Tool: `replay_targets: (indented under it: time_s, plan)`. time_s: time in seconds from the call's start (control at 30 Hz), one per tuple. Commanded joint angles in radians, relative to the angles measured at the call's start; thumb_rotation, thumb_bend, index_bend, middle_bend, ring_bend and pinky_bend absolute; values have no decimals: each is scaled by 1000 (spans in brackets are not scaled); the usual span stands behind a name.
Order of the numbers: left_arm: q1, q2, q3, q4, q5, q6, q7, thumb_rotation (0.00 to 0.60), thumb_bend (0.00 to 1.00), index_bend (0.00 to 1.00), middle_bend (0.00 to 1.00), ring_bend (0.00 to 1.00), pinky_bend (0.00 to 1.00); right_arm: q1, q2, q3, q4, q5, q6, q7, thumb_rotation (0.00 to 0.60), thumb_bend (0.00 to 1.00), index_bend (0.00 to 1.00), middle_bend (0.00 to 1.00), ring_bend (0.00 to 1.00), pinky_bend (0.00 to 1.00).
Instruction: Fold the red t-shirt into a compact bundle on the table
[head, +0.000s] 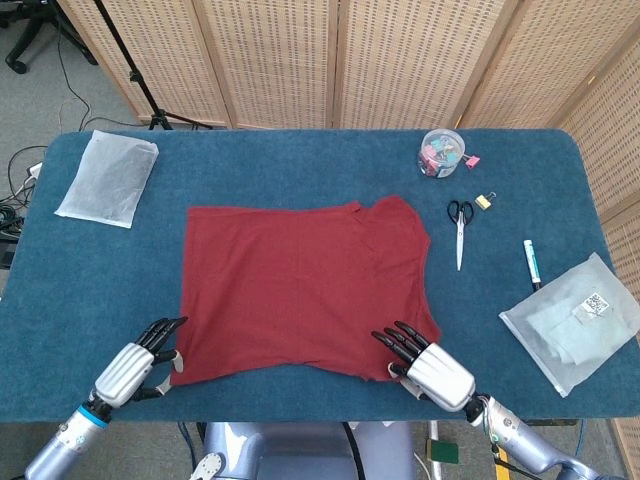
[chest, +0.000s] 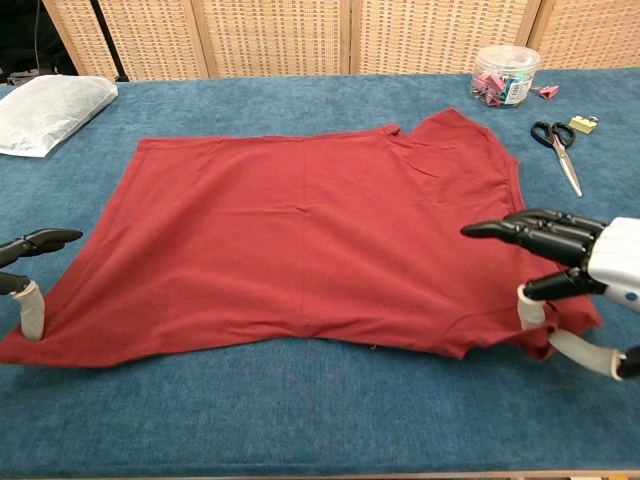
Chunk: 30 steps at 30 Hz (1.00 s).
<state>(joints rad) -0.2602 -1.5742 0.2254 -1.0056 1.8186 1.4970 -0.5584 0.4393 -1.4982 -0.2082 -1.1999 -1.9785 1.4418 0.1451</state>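
Note:
The red t-shirt (head: 300, 285) (chest: 300, 240) lies flat on the blue table (head: 300, 160), collar toward the right. My left hand (head: 130, 368) (chest: 25, 275) is at the shirt's near left corner, thumb on the cloth and fingers stretched out above it. My right hand (head: 430, 368) (chest: 570, 270) is at the near right sleeve, fingers extended over the fabric, thumb in the cloth's edge. The hem bunches slightly under the right hand. Both hands appear to hold the shirt's near edge.
A white bag (head: 108, 178) lies at the far left. A clear jar of clips (head: 441, 152), scissors (head: 459, 228), a small binder clip, a marker (head: 532, 263) and a plastic-wrapped packet (head: 575, 320) occupy the right side. Folding screens stand behind the table.

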Motion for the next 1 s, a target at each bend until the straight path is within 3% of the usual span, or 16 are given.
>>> replay_targets:
  time_s: [0.03,0.5,1.0]
  plan:
    - [4,14,19,-1,28,26,-9,600,581,738,0,0,0,16,30,-38,-20,-49,33,49,600,569,620,0,0,0]
    - [43,79,121,4,149,152,-27,600,586,740,0,0,0,0,106,-149,-78,-215,137,50,600,569,634,0,0,0]
    - [84,107,216,49,246,225,-51,600,593,740,0,0,0,-86,139,-224,-30,-298,259,47,600,569,634,0,0,0]
